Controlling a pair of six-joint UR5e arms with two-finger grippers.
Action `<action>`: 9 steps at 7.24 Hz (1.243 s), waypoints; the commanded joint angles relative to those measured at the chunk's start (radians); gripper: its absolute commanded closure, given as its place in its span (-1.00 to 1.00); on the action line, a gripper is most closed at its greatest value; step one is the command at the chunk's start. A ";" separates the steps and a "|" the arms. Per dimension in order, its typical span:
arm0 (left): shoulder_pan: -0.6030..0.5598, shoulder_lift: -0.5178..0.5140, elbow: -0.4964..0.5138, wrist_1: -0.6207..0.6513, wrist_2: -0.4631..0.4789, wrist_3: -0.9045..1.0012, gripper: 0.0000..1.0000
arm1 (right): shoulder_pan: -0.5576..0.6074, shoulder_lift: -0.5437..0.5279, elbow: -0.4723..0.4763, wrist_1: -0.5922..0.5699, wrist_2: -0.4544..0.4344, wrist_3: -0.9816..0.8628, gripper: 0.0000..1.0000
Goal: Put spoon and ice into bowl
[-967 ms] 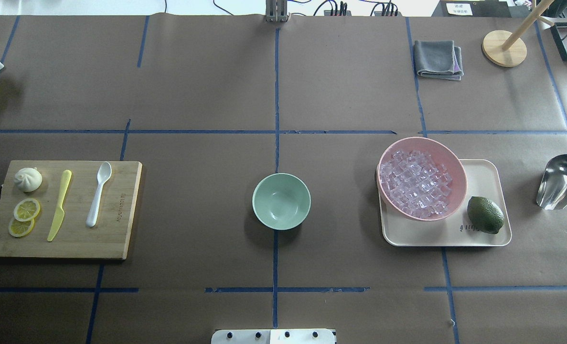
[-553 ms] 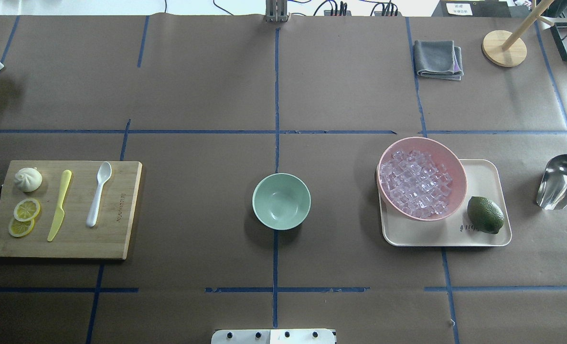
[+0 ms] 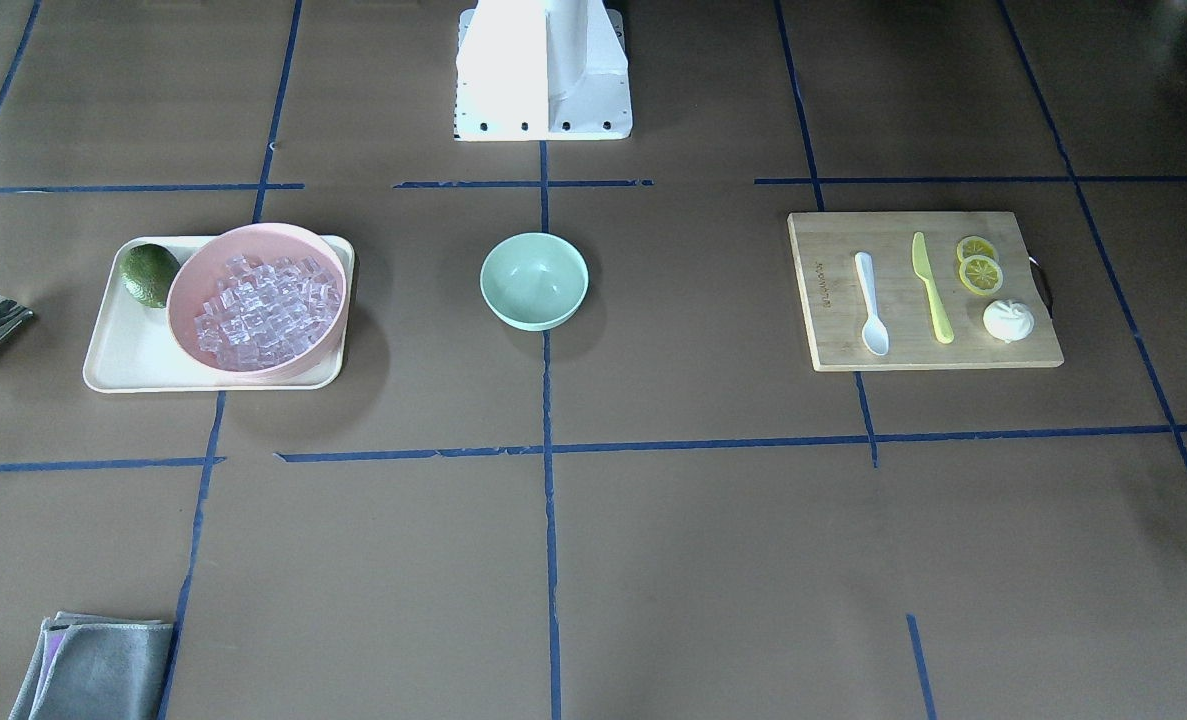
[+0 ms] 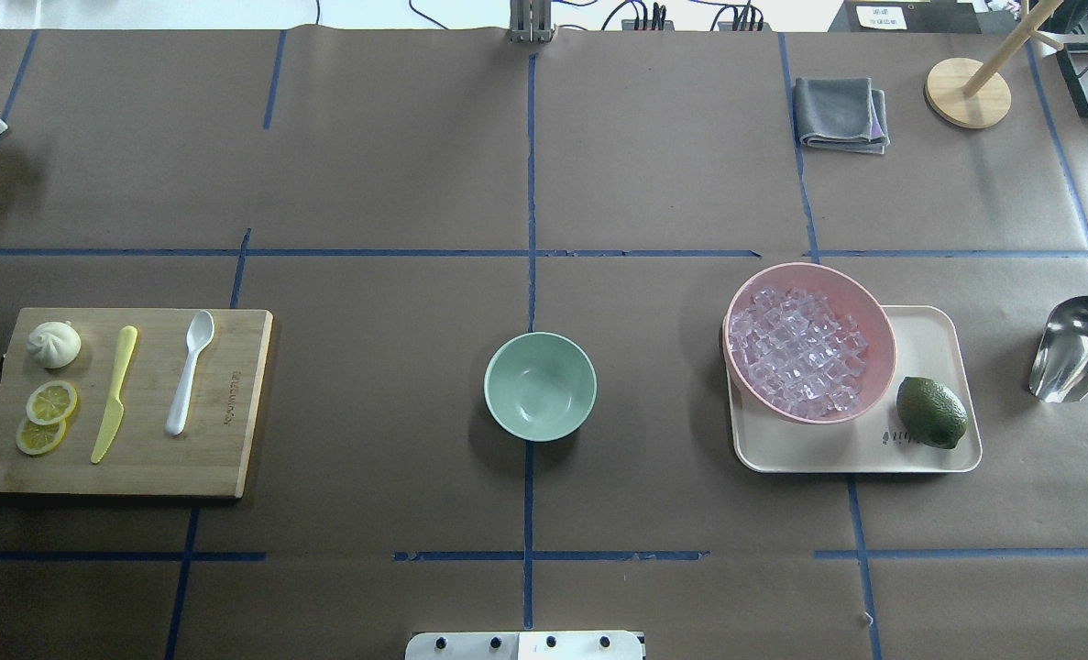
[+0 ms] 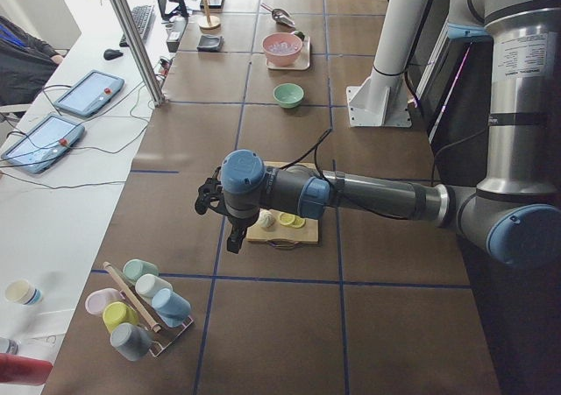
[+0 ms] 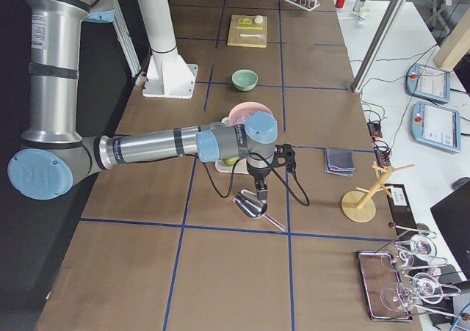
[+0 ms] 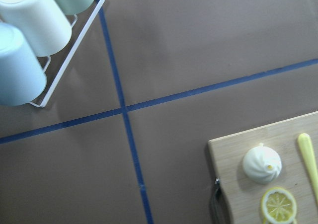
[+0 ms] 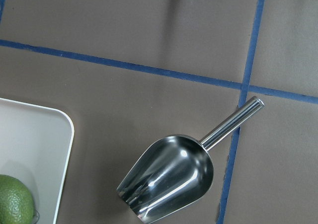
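Observation:
The white spoon [image 4: 188, 371] lies on the wooden cutting board [image 4: 223, 449] at the left, next to a yellow-green knife [image 4: 115, 392]. The mint-green bowl [image 4: 540, 386] stands empty at the table's middle. Many clear ice cubes [image 4: 796, 353] fill the pink bowl [image 4: 814, 269] on the right. My left gripper [image 5: 233, 237] hangs over the table just beyond the board's left end. My right gripper [image 6: 262, 194] hangs over the metal scoop [image 6: 250, 205]. Both grippers show only in the side views, so I cannot tell whether they are open or shut.
The board also holds a white bun [image 4: 53, 345] and lemon slices [image 4: 50, 401]. The pink bowl and a lime [image 4: 930, 412] sit on a cream tray [image 4: 928, 330]. A grey cloth [image 4: 841, 112] lies at the back right, and a cup rack [image 5: 136, 307] stands off the left end.

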 commanded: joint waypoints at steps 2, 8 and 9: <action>0.162 -0.006 -0.041 -0.052 -0.009 -0.242 -1.00 | 0.000 -0.004 0.003 0.001 0.000 -0.001 -1.00; 0.564 -0.118 -0.039 -0.262 0.182 -0.703 -1.00 | 0.000 -0.004 0.000 0.001 0.000 -0.003 -1.00; 0.628 -0.132 -0.056 -0.264 0.260 -0.776 -1.00 | 0.000 -0.005 0.000 -0.001 0.000 -0.003 -1.00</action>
